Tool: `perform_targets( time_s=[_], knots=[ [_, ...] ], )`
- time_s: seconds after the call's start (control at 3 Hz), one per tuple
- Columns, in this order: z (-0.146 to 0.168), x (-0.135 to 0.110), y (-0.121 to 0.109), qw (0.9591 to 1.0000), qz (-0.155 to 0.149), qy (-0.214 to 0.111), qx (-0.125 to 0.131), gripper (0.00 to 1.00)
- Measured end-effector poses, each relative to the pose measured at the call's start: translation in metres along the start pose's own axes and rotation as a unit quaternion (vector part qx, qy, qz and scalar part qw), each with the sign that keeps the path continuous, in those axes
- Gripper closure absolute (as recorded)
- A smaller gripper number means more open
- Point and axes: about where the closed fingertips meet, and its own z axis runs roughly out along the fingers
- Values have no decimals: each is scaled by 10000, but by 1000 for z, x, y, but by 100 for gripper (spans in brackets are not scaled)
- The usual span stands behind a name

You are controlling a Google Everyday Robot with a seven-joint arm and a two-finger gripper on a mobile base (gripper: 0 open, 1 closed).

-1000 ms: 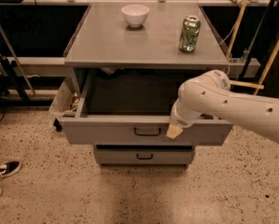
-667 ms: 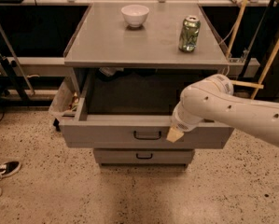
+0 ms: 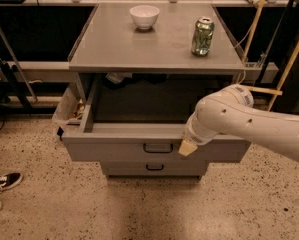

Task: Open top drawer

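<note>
Camera view, operator's note. The grey cabinet (image 3: 89, 111) carries a flat tabletop (image 3: 139, 51). Beneath it the top drawer (image 3: 109, 150) stands drawn well out toward the camera with its deep tray open to view, so I judge the task at or near its end.

Hazards, in descending size:
(a) Cabinet: a further hard pull on a drawer already so far extended could, I judge, drag or tilt the whole unit forward, since the load hangs ahead of the tabletop's near edge.
(b) Top drawer: over-travel might run it hard against its stops or off its runners.
(c) White arm (image 3: 259, 126): it reaches in from the right and crosses the drawer's right front corner. A careless lift on withdrawal could strike the tabletop's near edge.
(d) Green can (image 3: 202, 36), upright near the tabletop's right edge, and white bowl (image 3: 144, 16), at the middle of the far edge: a jolt from any of (a) to (c) could topple the can or shift the bowl.

Relation of parts: the gripper (image 3: 187, 148) lies against the front panel of the top drawer, just to the right of the black loop handle (image 3: 157, 147), which sits mid-front. It does not appear to surround the handle, and I cannot tell whether it touches the panel. I also cannot tell whether the gripper is released or clenched. The narrower drawer (image 3: 124, 169) lies beneath, closed.
</note>
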Motion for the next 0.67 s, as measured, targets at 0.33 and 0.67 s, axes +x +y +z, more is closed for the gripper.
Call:
perform_targets(
  time_s=[0.33,0.67],
  knots=[
    [-3,-1,-1,10000,1,-1,0,100],
    [-4,4,9,9999,114,-69,35,100]
  ],
)
